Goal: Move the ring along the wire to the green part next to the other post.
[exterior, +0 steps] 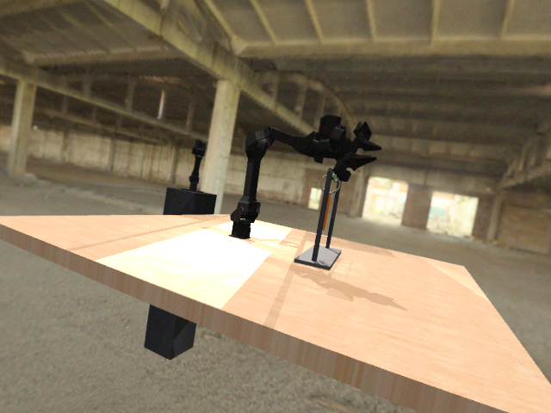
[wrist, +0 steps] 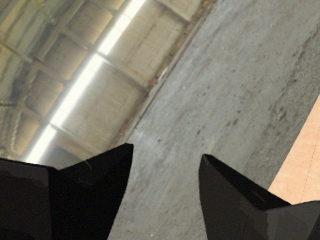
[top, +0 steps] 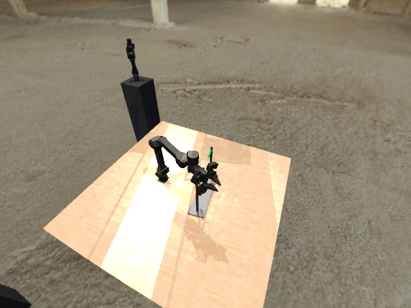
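Hand (top: 217,187) (exterior: 378,152) (wrist: 166,158) part-spread, empty. Orange handle (exterior: 326,211): probably light, stiff; grip mid-length (ring (exterior: 322,184) may swing).

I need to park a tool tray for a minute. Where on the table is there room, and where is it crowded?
Room shows between the arm's foot and the table's near-left edge. It's crowded around the wire stand's base, beneath the fingers.

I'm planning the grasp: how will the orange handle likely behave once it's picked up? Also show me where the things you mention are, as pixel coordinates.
The orange handle (exterior: 326,211) looks straight and slim, so it is probably stiff and light. Hanging from the round ring (exterior: 322,183), it may swing or twist if nudged.
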### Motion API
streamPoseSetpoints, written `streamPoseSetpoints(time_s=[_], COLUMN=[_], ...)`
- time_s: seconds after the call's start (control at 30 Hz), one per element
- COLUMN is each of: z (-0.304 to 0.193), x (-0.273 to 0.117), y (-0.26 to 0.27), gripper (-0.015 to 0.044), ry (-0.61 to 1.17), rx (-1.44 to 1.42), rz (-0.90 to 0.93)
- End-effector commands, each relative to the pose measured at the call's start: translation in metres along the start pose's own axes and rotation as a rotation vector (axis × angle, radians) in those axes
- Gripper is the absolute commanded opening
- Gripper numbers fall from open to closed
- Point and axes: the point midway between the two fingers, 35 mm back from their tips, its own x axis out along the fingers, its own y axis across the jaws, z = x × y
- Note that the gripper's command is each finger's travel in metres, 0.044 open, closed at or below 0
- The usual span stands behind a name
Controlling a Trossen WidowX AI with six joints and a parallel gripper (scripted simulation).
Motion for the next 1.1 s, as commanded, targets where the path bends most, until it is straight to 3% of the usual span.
streamPoseSetpoints(time_s=[0.0, 0.63, 1.07], z=[0.020, 0.075, 0.024], x=[-0.001, -0.030, -0.084], y=[-0.033, -0.141, -0.210], gripper=[0.0160, 0.0160, 0.0160], ry=[0.003, 0.057, 0.221], rx=[-0.089, -0.566, -0.700], rz=[-0.003, 0.058, 0.118])
